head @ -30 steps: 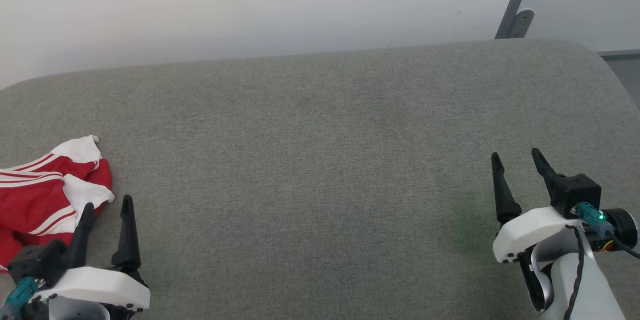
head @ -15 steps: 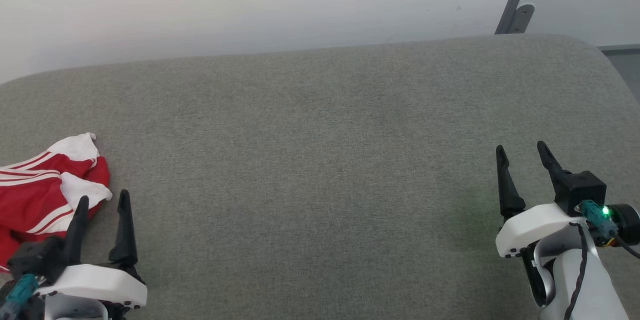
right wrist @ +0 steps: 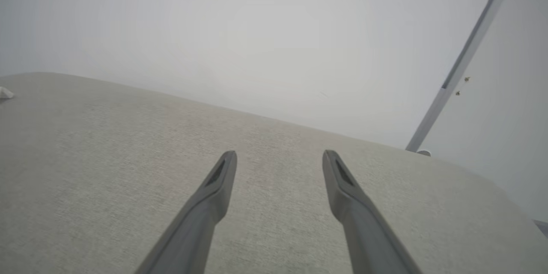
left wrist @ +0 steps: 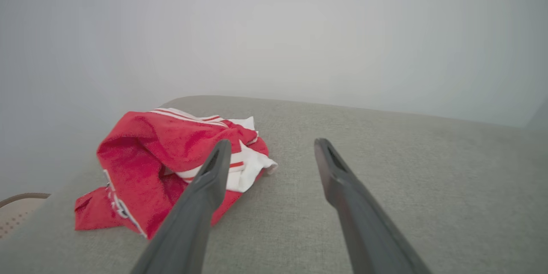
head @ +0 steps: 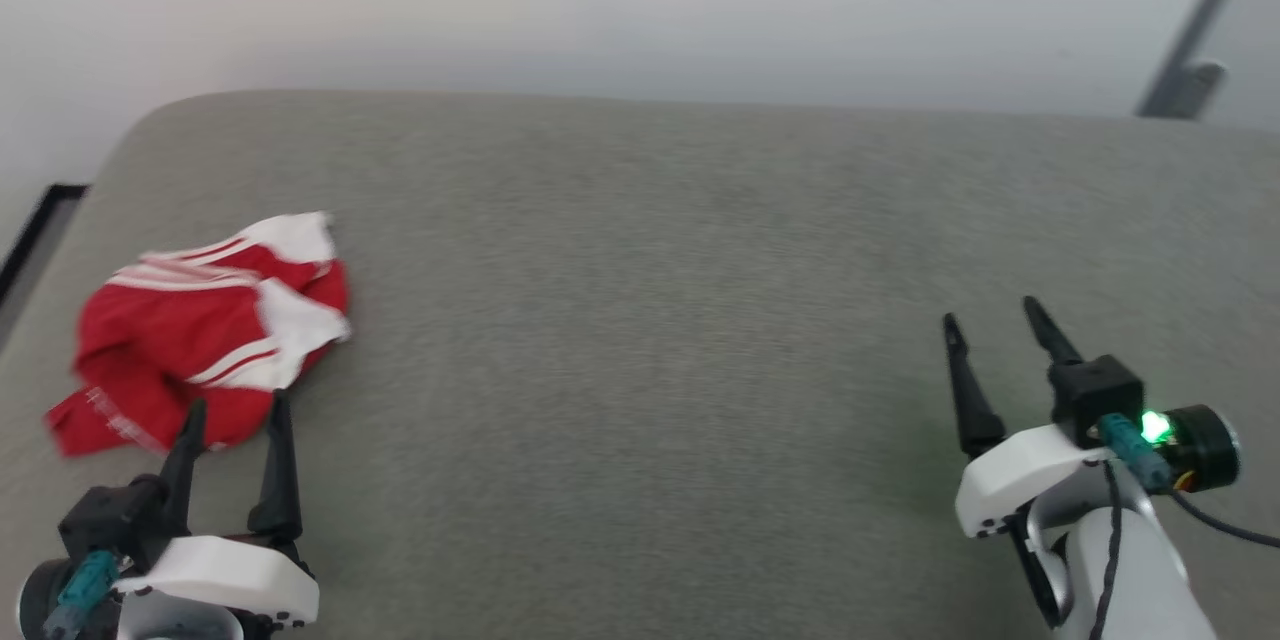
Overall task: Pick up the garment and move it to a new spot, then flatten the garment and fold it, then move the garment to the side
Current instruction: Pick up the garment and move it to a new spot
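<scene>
Panned left since the earlier frame (a turn of the head camera, no real shift of the cloth). Crumpled garment [head: 200, 330] at far left of grey padded surface [head: 640, 340], near its edge, not yet lifted. Left end effector [head: 238, 402] just short of it, spread wide and empty, seemingly lined up for the grab. Right end effector [head: 989, 310] well apart at right, likewise spread and empty, probably kept back for flattening.
</scene>
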Robot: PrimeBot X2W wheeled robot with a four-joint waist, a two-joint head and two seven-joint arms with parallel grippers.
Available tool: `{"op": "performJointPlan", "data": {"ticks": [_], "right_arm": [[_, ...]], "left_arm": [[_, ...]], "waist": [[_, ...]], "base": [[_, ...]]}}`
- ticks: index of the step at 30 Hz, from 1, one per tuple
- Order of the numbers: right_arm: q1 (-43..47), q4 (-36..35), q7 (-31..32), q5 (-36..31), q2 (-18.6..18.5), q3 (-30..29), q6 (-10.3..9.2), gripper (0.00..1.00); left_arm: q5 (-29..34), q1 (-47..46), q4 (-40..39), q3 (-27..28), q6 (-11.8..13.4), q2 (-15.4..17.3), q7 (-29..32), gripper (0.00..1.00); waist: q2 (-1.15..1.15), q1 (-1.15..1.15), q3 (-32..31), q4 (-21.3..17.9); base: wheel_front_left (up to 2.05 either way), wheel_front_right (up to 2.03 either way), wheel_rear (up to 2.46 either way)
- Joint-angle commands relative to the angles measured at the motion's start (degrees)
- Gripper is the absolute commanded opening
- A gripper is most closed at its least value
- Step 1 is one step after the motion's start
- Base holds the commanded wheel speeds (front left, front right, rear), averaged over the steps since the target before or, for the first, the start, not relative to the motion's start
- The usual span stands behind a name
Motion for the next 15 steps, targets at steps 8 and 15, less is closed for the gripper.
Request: {"op": "performJointPlan", "data": {"ticks": [8,15], "right_arm": [[-0.65,3.17,-0.84,3.9,0.05,7.45,-0.04,1.0],[-1.12,4.26,-0.84,9.23,0.05,13.75,-0.04,1.0]], "left_arm": [[2.09,2.88,0.76,2.44,0.12,-2.06,-0.85,1.0],[2.28,6.31,-0.3,5.31,0.12,-3.75,-0.85,1.0]], "waist": [[0.0,0.0,-1.86,15.54],[0.0,0.0,-3.2,22.02]], "base": [[0.0,0.0,0.0],[0.0,0.0,0.0]]}}
